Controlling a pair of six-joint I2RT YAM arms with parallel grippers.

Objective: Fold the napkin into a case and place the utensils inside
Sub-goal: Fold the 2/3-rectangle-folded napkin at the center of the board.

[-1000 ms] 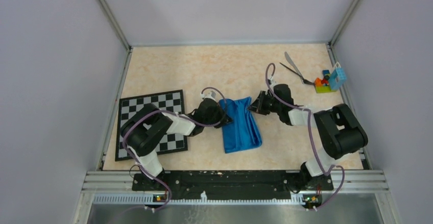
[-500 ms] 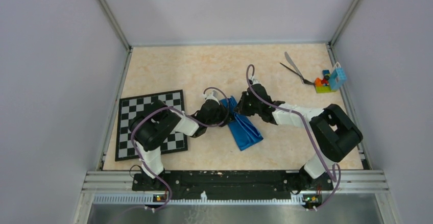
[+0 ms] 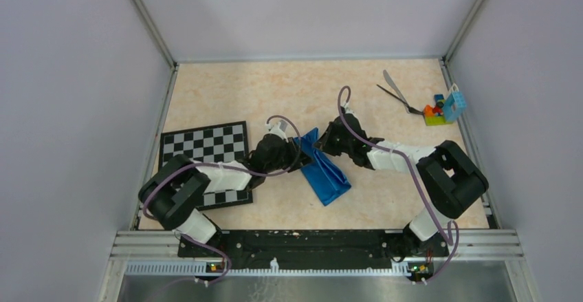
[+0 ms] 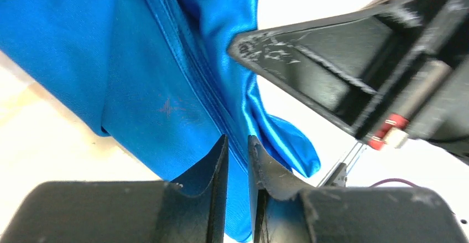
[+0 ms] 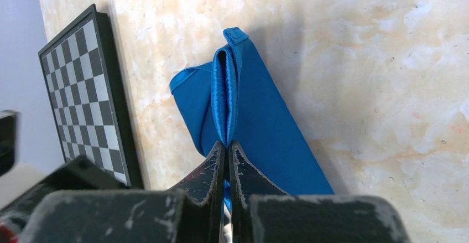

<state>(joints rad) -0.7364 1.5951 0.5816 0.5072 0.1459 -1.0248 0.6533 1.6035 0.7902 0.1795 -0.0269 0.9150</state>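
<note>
The blue napkin [image 3: 328, 175] lies folded into a narrow slanted strip on the table, right of the chessboard. My right gripper [image 5: 227, 143] is shut on a bunched fold of the napkin [image 5: 260, 121] at its upper end, lifting that edge slightly. My left gripper [image 4: 238, 139] sits just left of it, jaws a narrow gap apart, with the napkin's hem [image 4: 155, 88] running under the gap. In the top view both grippers meet at the strip's upper end, the left [image 3: 297, 153] and the right [image 3: 322, 144]. The silver knife [image 3: 393, 87] and the thin black utensil [image 3: 397, 98] lie at the far right.
The chessboard [image 3: 206, 152] lies under the left arm's forearm. Colourful toy blocks [image 3: 441, 109] sit beside the utensils near the right wall. Metal frame rails edge the table on the left, right and back.
The right gripper carried the napkin's right edge leftward, turning the wide cloth into a narrow strip. The left jaws have parted slightly and the left arm's elbow has swung down-left.
</note>
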